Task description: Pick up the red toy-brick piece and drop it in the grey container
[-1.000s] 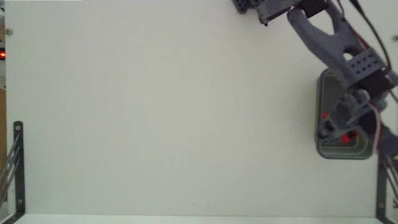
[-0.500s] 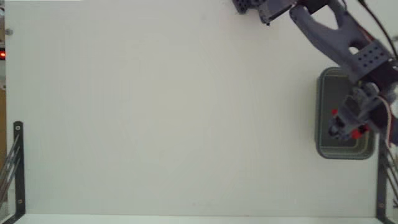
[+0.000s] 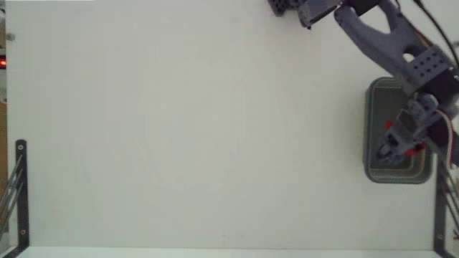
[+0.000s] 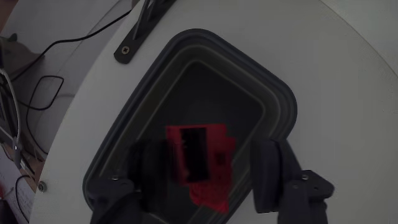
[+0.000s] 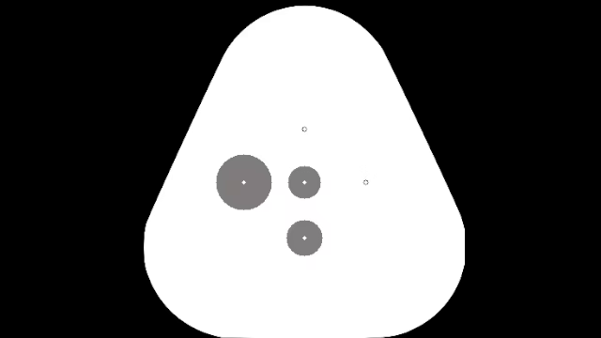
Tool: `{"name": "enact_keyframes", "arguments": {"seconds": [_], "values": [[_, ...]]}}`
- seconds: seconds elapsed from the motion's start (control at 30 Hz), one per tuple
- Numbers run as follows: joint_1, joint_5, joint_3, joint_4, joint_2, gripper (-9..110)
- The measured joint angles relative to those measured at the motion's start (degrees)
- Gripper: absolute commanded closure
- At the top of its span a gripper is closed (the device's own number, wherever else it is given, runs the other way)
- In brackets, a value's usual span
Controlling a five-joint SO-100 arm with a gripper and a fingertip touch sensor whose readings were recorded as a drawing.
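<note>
In the wrist view the red toy-brick piece (image 4: 199, 163) shows against the dark inside of the grey container (image 4: 283, 106). It sits between the two fingers of my gripper (image 4: 206, 152), which is open. The left finger (image 4: 146, 167) is close beside the brick and the right finger (image 4: 268, 171) stands apart from it. I cannot tell whether the brick rests on the tub floor. In the fixed view the gripper (image 3: 401, 140) hangs over the container (image 3: 396, 177) at the table's right edge, with bits of the red brick (image 3: 414, 149) showing under it.
The arm (image 3: 380, 39) reaches in from the top right of the white table (image 3: 201, 129) in the fixed view. Black metal brackets (image 3: 20, 193) stand at the lower left and lower right (image 3: 439, 215) edges. Cables (image 4: 37, 81) hang beyond the table edge in the wrist view.
The gripper has shifted slightly to the right over the container, and the red brick bits moved with it.
</note>
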Motion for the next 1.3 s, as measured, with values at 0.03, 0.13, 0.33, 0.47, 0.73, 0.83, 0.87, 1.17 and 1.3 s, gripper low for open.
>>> {"name": "enact_keyframes", "arguments": {"seconds": [0.03, 0.13, 0.33, 0.47, 0.73, 0.83, 0.87, 1.17, 1.3], "values": [[0.0, 0.0, 0.0, 0.0, 0.0, -9], [0.0, 0.0, 0.0, 0.0, 0.0, -9], [0.0, 0.0, 0.0, 0.0, 0.0, -9], [0.0, 0.0, 0.0, 0.0, 0.0, -9], [0.0, 0.0, 0.0, 0.0, 0.0, -9], [0.0, 0.0, 0.0, 0.0, 0.0, -9], [0.0, 0.0, 0.0, 0.0, 0.0, -9], [0.0, 0.0, 1.0, -0.1, 0.1, -9], [0.1, 0.0, 1.0, -0.2, 0.1, -9]]}}
